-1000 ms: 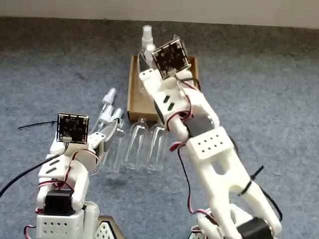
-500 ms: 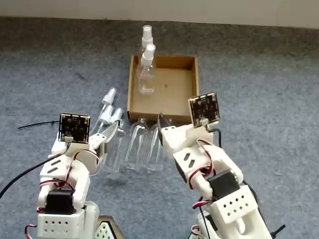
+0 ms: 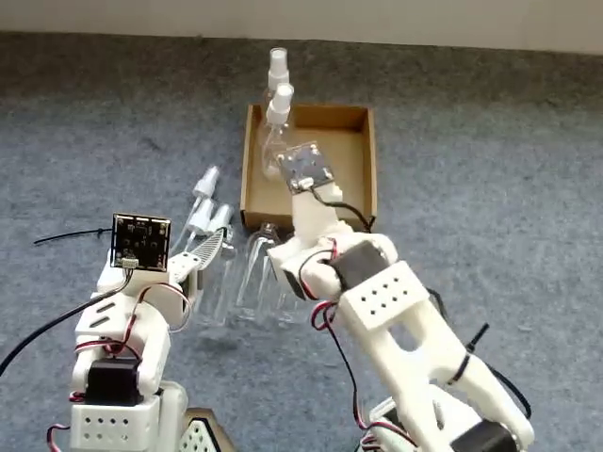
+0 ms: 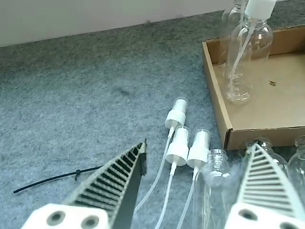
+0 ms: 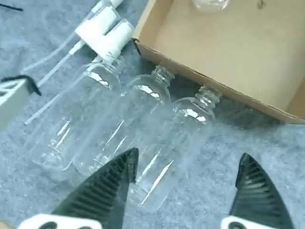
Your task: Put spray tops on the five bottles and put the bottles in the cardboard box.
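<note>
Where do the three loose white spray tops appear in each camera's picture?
High view: spray tops on the carpet, left of the cardboard box's near corner.
Left wrist view: just ahead of the left claw, beside that corner.
Right wrist view: past the lying bottles' necks, beside that corner.
Shared landmark: the box.

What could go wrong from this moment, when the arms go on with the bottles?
1. The three uncapped bottles lie touching side by side. The open right gripper above them may roll the neighbours when it closes on one.
2. The spray tops lie packed together near the open left gripper, so it might catch two.
</note>
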You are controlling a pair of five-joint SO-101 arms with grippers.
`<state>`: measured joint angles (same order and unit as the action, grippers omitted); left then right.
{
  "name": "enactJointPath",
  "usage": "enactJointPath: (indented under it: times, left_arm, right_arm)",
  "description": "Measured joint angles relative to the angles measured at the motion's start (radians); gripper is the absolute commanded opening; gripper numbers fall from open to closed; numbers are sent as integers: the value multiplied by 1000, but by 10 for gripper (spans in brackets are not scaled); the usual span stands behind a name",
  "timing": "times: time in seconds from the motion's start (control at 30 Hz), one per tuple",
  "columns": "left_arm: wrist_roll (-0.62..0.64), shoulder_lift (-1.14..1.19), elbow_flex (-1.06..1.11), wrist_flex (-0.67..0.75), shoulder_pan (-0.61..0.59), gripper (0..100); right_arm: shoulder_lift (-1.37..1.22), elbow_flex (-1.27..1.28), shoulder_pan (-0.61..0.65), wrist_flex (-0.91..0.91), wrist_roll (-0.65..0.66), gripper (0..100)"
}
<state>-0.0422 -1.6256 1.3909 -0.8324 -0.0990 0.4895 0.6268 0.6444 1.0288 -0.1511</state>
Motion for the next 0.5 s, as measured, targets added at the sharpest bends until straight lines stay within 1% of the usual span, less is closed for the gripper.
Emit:
enactJointPath:
  times: [0.1,0.17,0.33,0.5]
  left_arm:
    - [0,0,0,0,-8,305]
    - [0,0,0,0,-18,305]
    - [0,0,0,0,-18,305]
    - [0,0,0,0,-18,305]
  right_arm:
    - [-78,-21,5,0,-75,280]
    - [-103,-25,25,6,-103,280]
    - [-132,-25,71,-2,-117,281]
    - [-207,-25,75,-38,-120,281]
